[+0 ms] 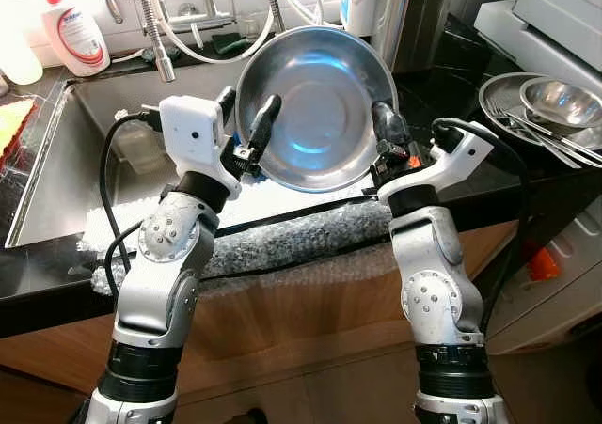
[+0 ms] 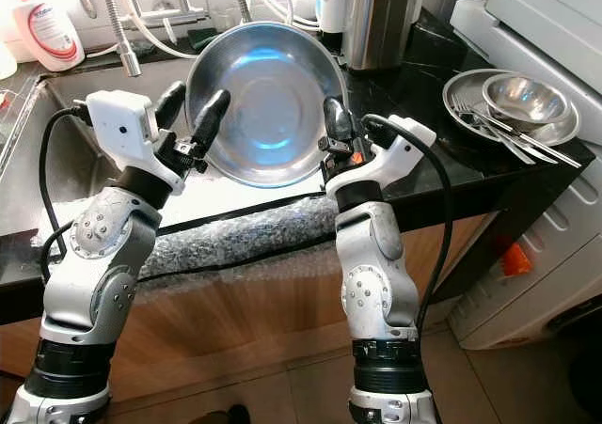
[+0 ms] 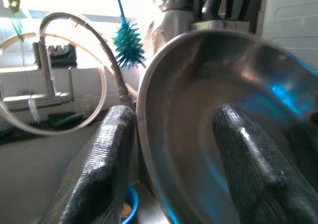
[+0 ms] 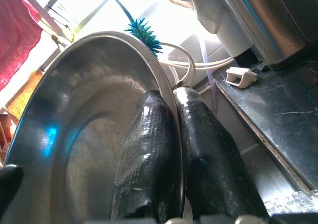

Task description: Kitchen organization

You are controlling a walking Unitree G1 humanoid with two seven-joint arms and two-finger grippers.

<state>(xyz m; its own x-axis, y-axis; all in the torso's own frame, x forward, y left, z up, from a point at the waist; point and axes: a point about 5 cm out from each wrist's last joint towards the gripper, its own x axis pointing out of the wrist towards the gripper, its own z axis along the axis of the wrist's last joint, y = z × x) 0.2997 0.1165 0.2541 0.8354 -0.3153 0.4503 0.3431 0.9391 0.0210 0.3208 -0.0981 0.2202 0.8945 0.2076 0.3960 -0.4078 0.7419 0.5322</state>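
A large steel bowl [image 1: 315, 104] is held up on edge above the sink [image 1: 85, 133], its hollow turned toward the robot, between the two tools. The right tool [image 1: 388, 123] is clenched on the bowl's rim: in the right wrist view its two black fingers [image 4: 149, 154] are seen pressed together with the thin rim pinched between them, one finger inside the bowl and one behind it. The left tool [image 1: 246, 118] is set at the opposite edge of the bowl with its fingers spread; in the left wrist view one finger [image 3: 248, 164] lies inside the hollow and the other [image 3: 99, 169] outside the rim, with a gap visible on both sides, so the rim is straddled rather than squeezed.

Beyond the left tool, a coiled spring faucet [image 1: 150, 20] and a blue-green bottle brush [image 3: 128, 45] are seen behind the bowl, and a white soap bottle [image 1: 73, 29] stands farther out past that tool. Below both tools, a strip of bubble wrap [image 1: 282, 236] is laid along the front edge of the dark surface [image 1: 442, 95]. Well out beyond the right tool, a steel plate [image 1: 508, 114] carrying a smaller steel bowl [image 1: 562, 102] and some cutlery [image 1: 546, 137] rests on the same surface.
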